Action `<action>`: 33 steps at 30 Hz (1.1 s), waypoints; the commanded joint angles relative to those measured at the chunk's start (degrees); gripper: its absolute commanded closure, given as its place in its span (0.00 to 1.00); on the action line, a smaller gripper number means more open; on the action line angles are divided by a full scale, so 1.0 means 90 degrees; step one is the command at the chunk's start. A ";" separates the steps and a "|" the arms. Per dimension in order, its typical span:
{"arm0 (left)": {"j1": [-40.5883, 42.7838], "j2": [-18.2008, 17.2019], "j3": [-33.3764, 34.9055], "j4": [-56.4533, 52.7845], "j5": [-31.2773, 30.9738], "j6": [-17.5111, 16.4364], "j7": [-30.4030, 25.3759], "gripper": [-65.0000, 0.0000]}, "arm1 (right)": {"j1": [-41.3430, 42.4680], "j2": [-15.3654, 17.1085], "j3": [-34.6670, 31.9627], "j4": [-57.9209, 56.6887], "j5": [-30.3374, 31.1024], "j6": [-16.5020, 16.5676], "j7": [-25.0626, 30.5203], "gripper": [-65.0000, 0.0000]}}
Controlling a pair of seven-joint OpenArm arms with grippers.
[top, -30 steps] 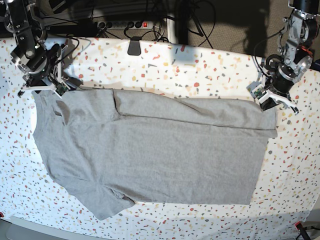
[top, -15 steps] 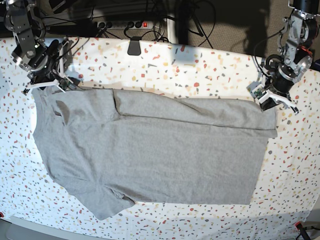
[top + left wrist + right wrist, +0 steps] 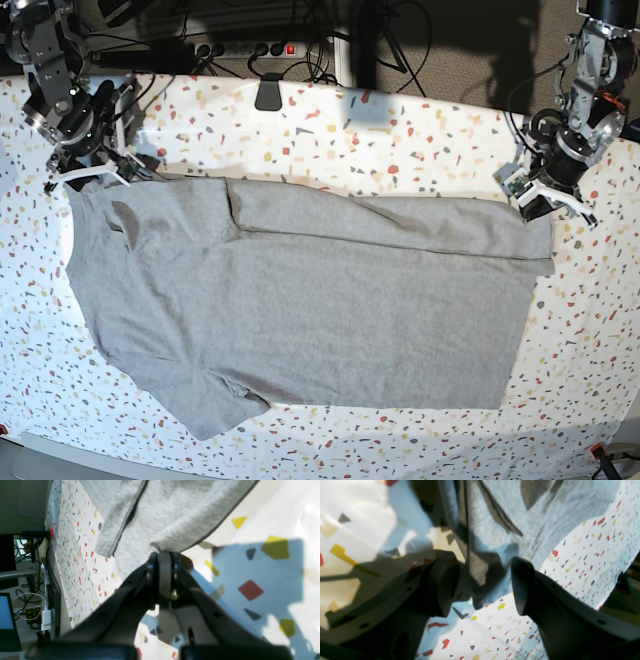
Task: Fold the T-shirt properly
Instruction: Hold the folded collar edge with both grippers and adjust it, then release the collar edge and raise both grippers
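The heather-grey T-shirt [image 3: 300, 300] lies flat on the speckled table [image 3: 400, 130], plain side up, with its far edge folded over in a narrow band. My left gripper [image 3: 556, 207] is at the shirt's far right corner. In the left wrist view it [image 3: 163, 555] is shut on the shirt's hem [image 3: 170, 510]. My right gripper [image 3: 90, 177] is at the shirt's far left corner. In the right wrist view it [image 3: 483, 585] is open, with its fingers on either side of the shirt's edge [image 3: 520, 510]. No lettering shows.
A black clamp [image 3: 268, 92] sits on the table's back edge. A power strip and cables [image 3: 250, 48] lie behind it. The table's front edge runs along the bottom of the base view, close to the shirt's lower sleeve [image 3: 215, 405].
My right gripper has shifted slightly down and to the right. The shirt and my left arm have not moved.
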 commanded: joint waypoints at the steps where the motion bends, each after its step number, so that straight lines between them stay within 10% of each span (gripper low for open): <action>1: 0.0012 -0.0087 -0.0012 0.0029 0.0029 -0.0002 0.0024 1.00 | 0.0036 0.0109 0.0044 0.0061 -0.0019 -0.0007 0.0039 0.44; 11: 0.0012 -0.0090 -0.0012 0.0029 0.0029 -0.0002 0.0024 1.00 | 0.0053 0.0109 0.0044 -0.0495 -0.0304 -0.0039 0.0194 0.54; 19: 0.0015 -0.0090 -0.0012 0.0029 -0.0053 0.0017 0.0027 1.00 | 0.0051 0.0109 0.0044 -0.0495 -0.0369 -0.0206 -0.0046 1.00; 24: 0.0024 -0.0109 -0.0019 0.0092 -0.0423 0.0804 0.0119 1.00 | 0.0029 0.0112 0.0044 -0.0442 -0.0362 -0.0435 -0.0423 1.00; 33: 0.0707 -0.0780 -0.0019 0.1166 -0.1331 0.0799 0.0981 1.00 | -0.0520 0.0109 0.0046 0.0177 0.0228 -0.0440 -0.0872 1.00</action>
